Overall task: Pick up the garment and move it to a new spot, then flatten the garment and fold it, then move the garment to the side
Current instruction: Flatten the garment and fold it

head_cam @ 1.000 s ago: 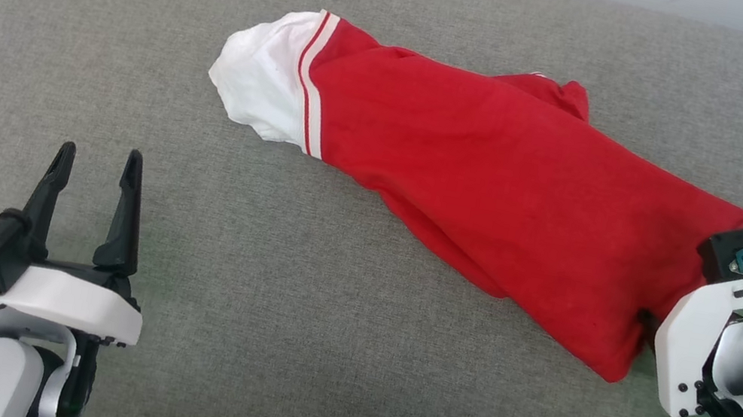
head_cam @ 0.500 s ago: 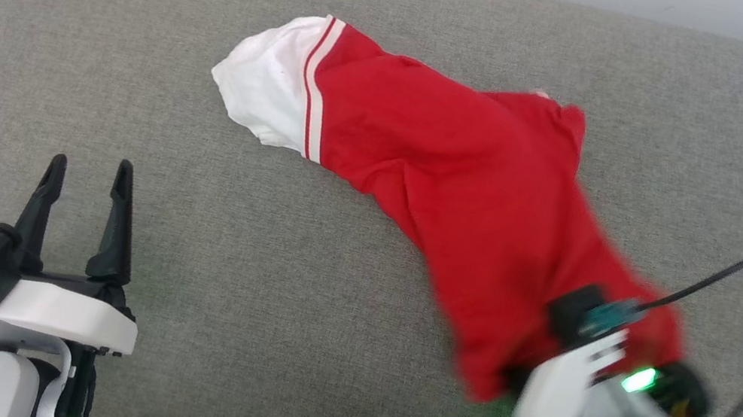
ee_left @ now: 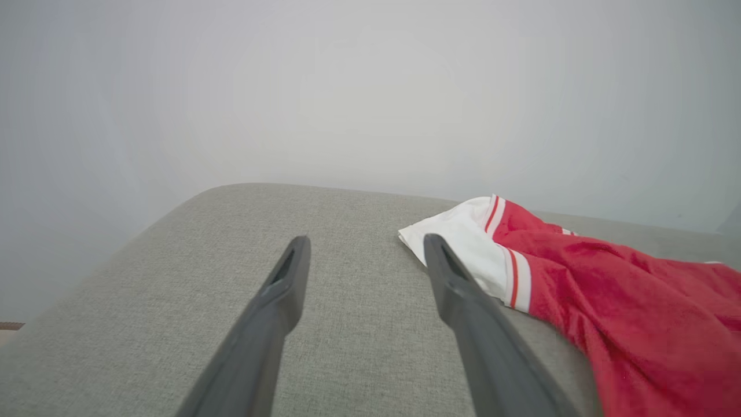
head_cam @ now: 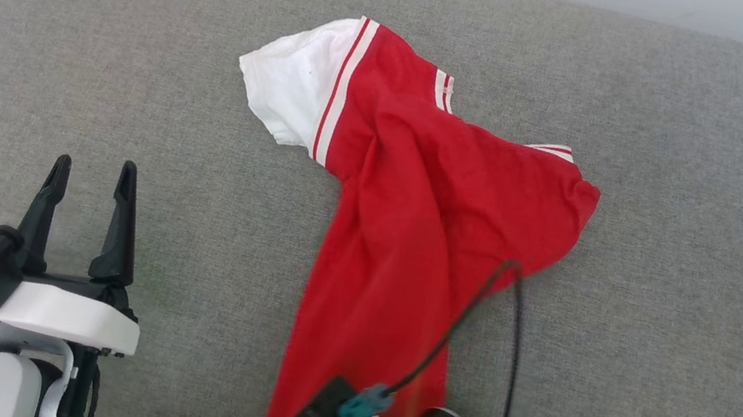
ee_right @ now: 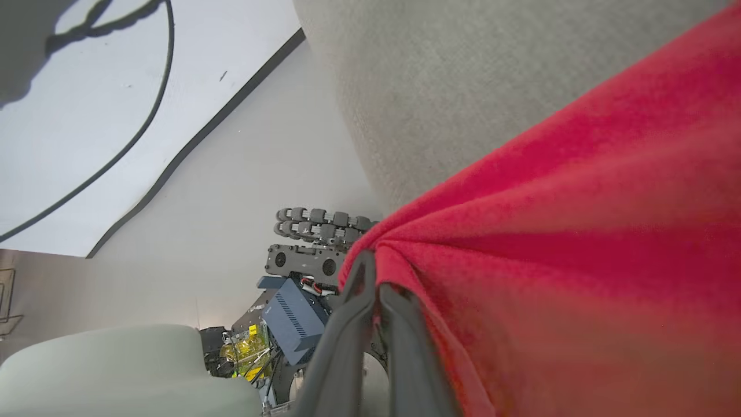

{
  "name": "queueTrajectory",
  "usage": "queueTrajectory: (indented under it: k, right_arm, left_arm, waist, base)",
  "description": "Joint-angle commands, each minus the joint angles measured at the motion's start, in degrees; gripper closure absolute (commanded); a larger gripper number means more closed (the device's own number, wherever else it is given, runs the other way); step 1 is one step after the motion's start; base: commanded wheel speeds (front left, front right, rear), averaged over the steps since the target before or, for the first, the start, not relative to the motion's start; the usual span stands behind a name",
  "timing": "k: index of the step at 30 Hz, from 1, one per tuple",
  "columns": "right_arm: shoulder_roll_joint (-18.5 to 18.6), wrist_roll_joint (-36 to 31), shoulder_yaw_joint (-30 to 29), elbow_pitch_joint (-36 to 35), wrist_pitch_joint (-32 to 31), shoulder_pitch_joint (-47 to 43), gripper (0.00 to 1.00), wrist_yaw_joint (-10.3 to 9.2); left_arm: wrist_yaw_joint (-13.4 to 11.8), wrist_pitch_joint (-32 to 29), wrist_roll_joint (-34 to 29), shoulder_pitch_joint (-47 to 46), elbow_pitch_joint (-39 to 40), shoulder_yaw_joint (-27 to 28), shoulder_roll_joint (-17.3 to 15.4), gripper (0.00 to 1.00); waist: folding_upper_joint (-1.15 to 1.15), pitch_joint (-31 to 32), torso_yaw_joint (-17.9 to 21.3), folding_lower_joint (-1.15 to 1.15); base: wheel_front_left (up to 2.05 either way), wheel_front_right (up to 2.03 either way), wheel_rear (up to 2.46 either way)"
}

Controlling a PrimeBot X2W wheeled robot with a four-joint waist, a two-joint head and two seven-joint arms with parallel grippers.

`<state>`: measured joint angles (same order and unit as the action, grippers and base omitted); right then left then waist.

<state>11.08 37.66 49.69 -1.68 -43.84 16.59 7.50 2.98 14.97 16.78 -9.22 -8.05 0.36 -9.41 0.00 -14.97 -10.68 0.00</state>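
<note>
1. The garment point(head_cam: 413, 231) lies spread on the worktop, its white sleeve at the far end and its red body trailing to the near edge.
2. Under it is a grey fabric-covered worktop point(head_cam: 670, 292), and beyond the garment a pale wall point(ee_left: 370, 87).
3. My right gripper point(ee_right: 371, 269) is clamped on the garment's near end, and its black cable point(head_cam: 476, 311) loops over the red cloth.
4. My left gripper point(head_cam: 96, 164) sits left of the garment, jaws apart and empty.
</note>
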Motion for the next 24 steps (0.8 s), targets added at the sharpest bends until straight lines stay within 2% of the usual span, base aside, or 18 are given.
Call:
queueTrajectory:
  k: [1,4,5,6,7,10,13,18,22,24]
  right_arm:
    - [-1.06,0.86,2.43,2.77,1.97,2.08,1.0,-0.02]
    - [-1.99,1.38,4.75,6.86,5.59,4.65,1.0,-0.02]
    - [-2.04,1.24,4.69,7.84,7.08,5.42,0.84,-0.02]
    - [-2.08,1.26,3.9,8.78,8.7,5.85,0.52,-0.02]
    - [-1.8,1.13,2.73,9.32,10.18,6.35,0.0,-0.02]
    - [0.42,-0.57,-2.4,9.04,13.33,7.79,0.0,-0.02]
    - [2.44,-1.74,-6.89,7.26,13.59,8.5,0.0,-0.02]
    - [8.72,-4.46,-18.98,2.39,8.96,11.02,0.0,-0.02]
    - [11.3,-6.39,-26.81,2.73,4.79,14.1,0.0,-0.02]
    - [11.39,-6.67,-29.34,4.49,3.34,15.65,0.0,-0.02]
  left_arm:
    - [0.48,0.31,-0.69,-0.64,-0.38,0.67,0.17,0.0]
    - [1.0,0.31,-1.26,-0.62,-0.84,1.17,0.67,0.0]
    - [1.04,0.31,-1.53,-0.56,-0.93,1.42,0.77,0.0]
    - [1.06,0.31,-1.68,-0.48,-0.93,1.68,0.87,0.0]
    - [1.23,0.31,-1.76,-0.43,-0.94,1.88,1.05,0.0]
    - [1.54,0.31,-2.15,-0.01,-0.45,2.65,1.43,0.0]
    - [1.66,0.31,-2.2,0.44,-0.03,3.16,1.66,0.0]
    - [2.31,0.31,-2.62,0.6,0.37,3.58,2.66,0.0]
    - [3.02,0.32,-2.61,-1.02,-0.08,3.2,3.47,0.0]
    - [3.23,0.32,-2.67,-1.66,-0.37,2.91,3.9,0.0]
  waist:
    - [0.0,0.0,0.02,0.0]
    - [0.0,0.18,0.49,0.0]
    - [0.0,0.25,0.76,0.0]
    - [0.0,0.31,1.08,0.0]
    - [0.0,0.38,1.31,0.0]
    - [0.0,0.5,2.24,0.0]
    - [0.0,0.49,2.81,0.0]
    - [0.0,-0.42,3.3,0.0]
    - [0.0,-1.99,2.5,0.0]
    - [0.0,-2.87,1.92,0.0]
  base:
    - [0.0,0.0,0.0]
    - [0.0,0.0,0.0]
    - [0.0,0.0,0.0]
    - [0.0,0.0,0.0]
    - [0.0,0.0,0.0]
    - [0.0,0.0,0.0]
    - [0.0,0.0,0.0]
    - [0.0,0.0,0.0]
    - [0.0,0.0,0.0]
    - [0.0,0.0,0.0]
